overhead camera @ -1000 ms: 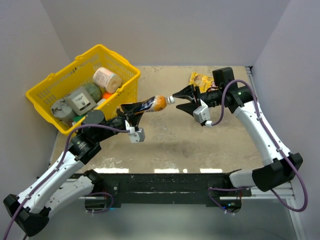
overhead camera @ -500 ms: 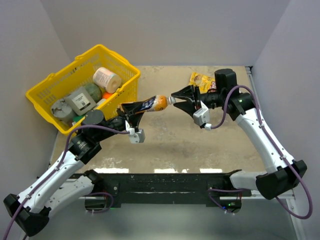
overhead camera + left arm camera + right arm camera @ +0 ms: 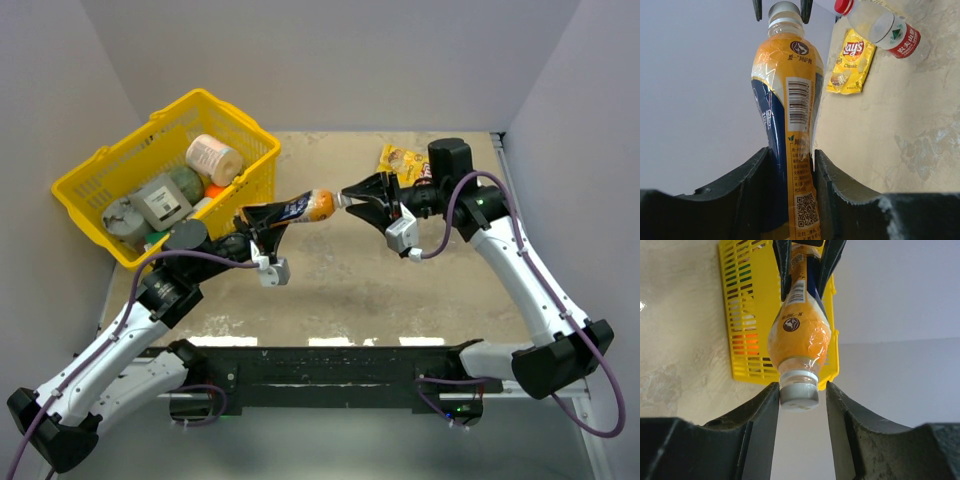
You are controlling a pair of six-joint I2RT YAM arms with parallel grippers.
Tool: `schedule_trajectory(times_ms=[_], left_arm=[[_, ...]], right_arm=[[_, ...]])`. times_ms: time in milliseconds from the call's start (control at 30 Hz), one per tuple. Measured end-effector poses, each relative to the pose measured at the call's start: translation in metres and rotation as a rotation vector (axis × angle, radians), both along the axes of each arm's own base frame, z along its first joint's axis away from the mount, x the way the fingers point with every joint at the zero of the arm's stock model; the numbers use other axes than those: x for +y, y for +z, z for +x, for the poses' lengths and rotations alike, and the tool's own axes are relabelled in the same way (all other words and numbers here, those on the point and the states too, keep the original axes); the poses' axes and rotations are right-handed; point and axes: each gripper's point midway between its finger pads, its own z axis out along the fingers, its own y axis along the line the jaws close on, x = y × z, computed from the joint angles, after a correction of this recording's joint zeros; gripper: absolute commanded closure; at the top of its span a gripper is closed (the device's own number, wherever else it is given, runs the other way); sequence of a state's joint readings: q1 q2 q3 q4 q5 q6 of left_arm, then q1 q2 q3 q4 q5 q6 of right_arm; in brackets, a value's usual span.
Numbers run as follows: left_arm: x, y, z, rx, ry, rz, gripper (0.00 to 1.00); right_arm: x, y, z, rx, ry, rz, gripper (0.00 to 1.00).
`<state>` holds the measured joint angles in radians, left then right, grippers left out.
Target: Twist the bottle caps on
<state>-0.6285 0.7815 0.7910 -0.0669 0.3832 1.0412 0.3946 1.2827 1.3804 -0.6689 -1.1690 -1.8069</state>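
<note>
My left gripper [image 3: 262,222] is shut on the lower body of an orange-and-blue drink bottle [image 3: 305,207] and holds it lying level above the table, neck toward the right. In the left wrist view the bottle [image 3: 787,100] fills the space between the jaws. Its white cap [image 3: 799,392] sits on the neck. My right gripper [image 3: 352,197] brackets that cap: one finger touches it and a small gap shows at the other. A clear bottle [image 3: 882,27] with a red cap [image 3: 842,6] stands on the table beyond. The third cap is out of view.
A yellow basket [image 3: 100,170] with several groceries stands at the back left. A yellow snack bag [image 3: 400,160] lies at the back right, next to the clear bottle. Grey walls close in the table on three sides.
My right arm's wrist and elbow have shifted and turned slightly while the gripper stayed at the cap. The left arm and the bottle have held still.
</note>
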Motion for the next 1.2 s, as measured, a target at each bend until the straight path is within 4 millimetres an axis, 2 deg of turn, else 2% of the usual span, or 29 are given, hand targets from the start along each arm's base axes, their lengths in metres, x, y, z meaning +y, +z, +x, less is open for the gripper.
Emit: schedule_trajectory(times_ms=[200, 433, 533, 633, 733, 800, 1033, 1200], left_arm=[[0.000, 0.001, -0.001, -0.003, -0.003, 0.001, 1.00], [0.001, 0.002, -0.002, -0.008, -0.002, -0.002, 1.00], [0.001, 0.002, -0.002, -0.014, -0.002, 0.002, 1.00], [0.001, 0.003, -0.002, -0.021, -0.006, 0.005, 1.00], [0.001, 0.002, -0.002, -0.021, -0.007, 0.008, 1.00], [0.001, 0.002, -0.002, -0.019, -0.005, 0.006, 1.00], [0.000, 0.003, 0.001, -0.025, 0.003, 0.002, 1.00], [-0.001, 0.011, 0.005, -0.088, 0.004, 0.010, 1.00]], right_arm=[[0.000, -0.002, 0.001, -0.001, -0.006, -0.004, 0.62], [0.001, -0.002, 0.001, -0.009, -0.001, -0.004, 0.60], [0.001, -0.002, 0.001, -0.012, 0.000, -0.005, 0.55], [0.000, -0.005, 0.003, -0.017, -0.009, -0.010, 0.65], [0.000, -0.005, 0.005, -0.022, -0.015, -0.014, 0.90], [0.000, -0.005, 0.005, -0.019, -0.018, -0.013, 1.00], [0.001, -0.002, 0.006, 0.047, -0.046, -0.024, 1.00], [0.001, 0.008, 0.006, 0.111, -0.086, -0.026, 1.00]])
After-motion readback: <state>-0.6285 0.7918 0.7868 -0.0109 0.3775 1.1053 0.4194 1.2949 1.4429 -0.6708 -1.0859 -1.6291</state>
